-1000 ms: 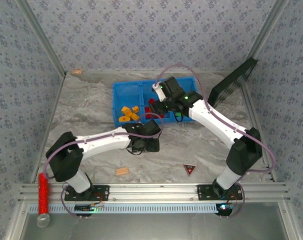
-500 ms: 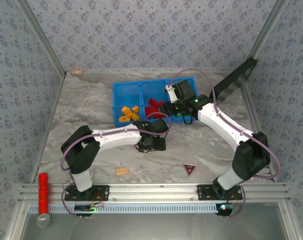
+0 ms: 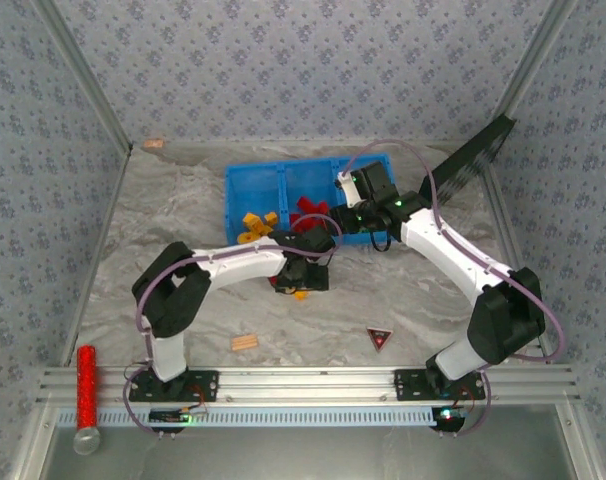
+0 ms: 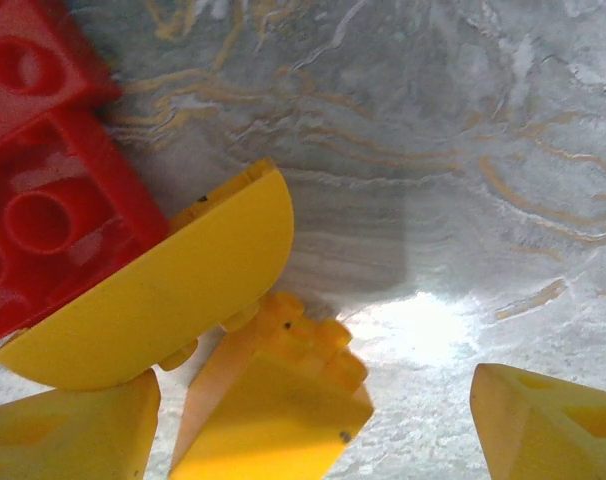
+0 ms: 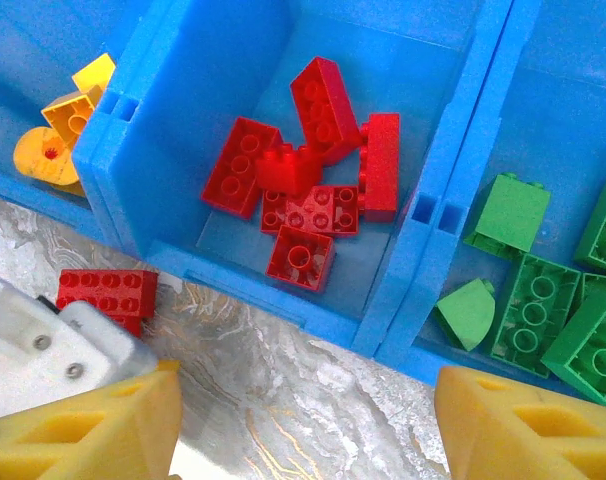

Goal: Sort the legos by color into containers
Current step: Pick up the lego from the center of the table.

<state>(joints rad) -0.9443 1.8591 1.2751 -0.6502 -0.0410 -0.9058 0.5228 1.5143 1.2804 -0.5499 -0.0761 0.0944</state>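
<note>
legos point(image 5: 321, 208) lie in the blue bin point(image 5: 461, 150); left tool point(image 4: 313, 405) and right tool point(image 5: 308, 405) both released.

Your site reads as a robot test cell, lab-type, not a home. The tabletop point(image 3: 163, 230) wears a marble-look sheet and is boxed in by floral-papered panels point(image 3: 303, 70) set in bare aluminium posts point(image 3: 83, 75). The left arm point(image 3: 238, 265) and right arm point(image 3: 448, 250) are bolted to a slotted aluminium rail point(image 3: 313, 383). Lilac cables point(image 3: 398, 142) loop loose. Green lamps point(image 3: 190, 418) are lit at the bases. Your props are toys: legos point(image 5: 323, 95) in blue containers point(image 5: 453, 150).
</note>
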